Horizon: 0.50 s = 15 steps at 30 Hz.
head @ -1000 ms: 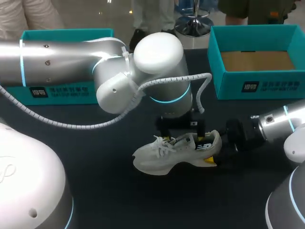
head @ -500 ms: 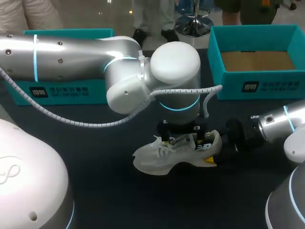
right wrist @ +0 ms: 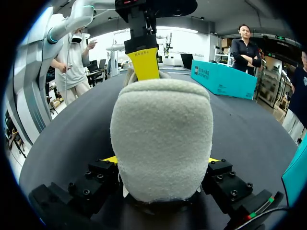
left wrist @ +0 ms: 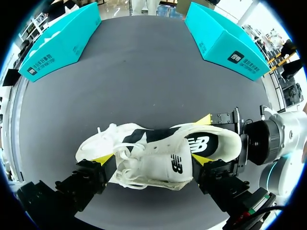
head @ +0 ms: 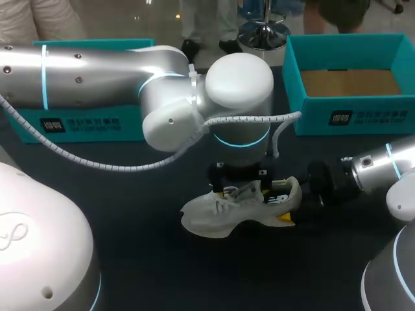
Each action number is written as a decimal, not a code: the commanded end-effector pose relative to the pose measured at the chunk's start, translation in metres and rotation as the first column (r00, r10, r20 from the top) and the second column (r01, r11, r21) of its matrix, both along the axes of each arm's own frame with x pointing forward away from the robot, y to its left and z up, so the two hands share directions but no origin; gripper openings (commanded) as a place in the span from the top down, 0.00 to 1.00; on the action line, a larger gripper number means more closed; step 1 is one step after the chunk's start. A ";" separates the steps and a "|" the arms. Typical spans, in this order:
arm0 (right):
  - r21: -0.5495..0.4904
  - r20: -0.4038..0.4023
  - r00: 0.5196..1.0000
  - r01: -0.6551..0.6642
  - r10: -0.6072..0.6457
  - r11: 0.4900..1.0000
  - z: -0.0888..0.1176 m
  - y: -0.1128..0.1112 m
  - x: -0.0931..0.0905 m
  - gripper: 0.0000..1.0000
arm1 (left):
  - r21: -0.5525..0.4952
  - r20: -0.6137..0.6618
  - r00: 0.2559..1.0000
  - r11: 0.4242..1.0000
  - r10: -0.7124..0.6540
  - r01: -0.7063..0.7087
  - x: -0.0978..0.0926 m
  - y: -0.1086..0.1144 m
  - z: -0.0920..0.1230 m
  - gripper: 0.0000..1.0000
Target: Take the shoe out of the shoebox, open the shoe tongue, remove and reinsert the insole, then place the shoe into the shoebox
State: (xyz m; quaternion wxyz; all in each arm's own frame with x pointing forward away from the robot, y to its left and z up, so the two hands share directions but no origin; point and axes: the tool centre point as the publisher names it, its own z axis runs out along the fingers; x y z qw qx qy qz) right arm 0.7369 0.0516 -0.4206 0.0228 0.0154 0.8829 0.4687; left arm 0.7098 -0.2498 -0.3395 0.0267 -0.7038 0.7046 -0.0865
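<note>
The shoe is set upright on its sole on the dark table, outside the shoebox and near the table's middle. Its toe is turned to the left side and its heel to the right. The heel is clamped by the right gripper. It is held level with the table, with one yellow tip pressed on each side of the heel cup, and the shoe is thereby kept in place. The left arm is stretched in from the left across the table and is bent down over the shoe. The left gripper is held straight above the shoe's upper. Its fingers are spread wide along the length of the shoe. One is placed by the laces and the other at the shoe's opening, nearer the heel, so that the tongue is framed between them and is not pinched. It cannot be made out whether the tips are touching the fabric. From the right wrist, one yellow finger of the left gripper is seen pointing down just beyond the heel. The shoebox is placed at the far right of the table, well apart from the shoe, with its top open and its brown inside shown. A second teal box is placed at the far left, partly hidden behind the left arm.
</note>
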 end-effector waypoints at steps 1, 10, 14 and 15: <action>-0.005 0.001 1.000 0.001 -0.001 1.000 0.000 0.002 0.000 1.00 | -0.010 0.004 1.000 1.000 0.029 -0.029 -0.009 0.009 0.003 0.00; -0.005 0.001 1.000 0.001 -0.001 1.000 0.000 0.002 0.000 1.00 | -0.081 -0.076 0.997 0.997 0.006 -0.012 -0.016 0.009 0.005 0.67; -0.005 0.001 1.000 0.001 -0.001 1.000 0.000 0.002 0.000 1.00 | -0.116 -0.122 0.992 0.993 -0.023 0.008 -0.016 0.005 0.002 0.87; -0.005 0.001 1.000 0.001 -0.001 1.000 0.000 0.002 0.000 1.00 | -0.132 -0.142 0.989 0.991 -0.032 0.014 -0.016 0.005 0.001 0.91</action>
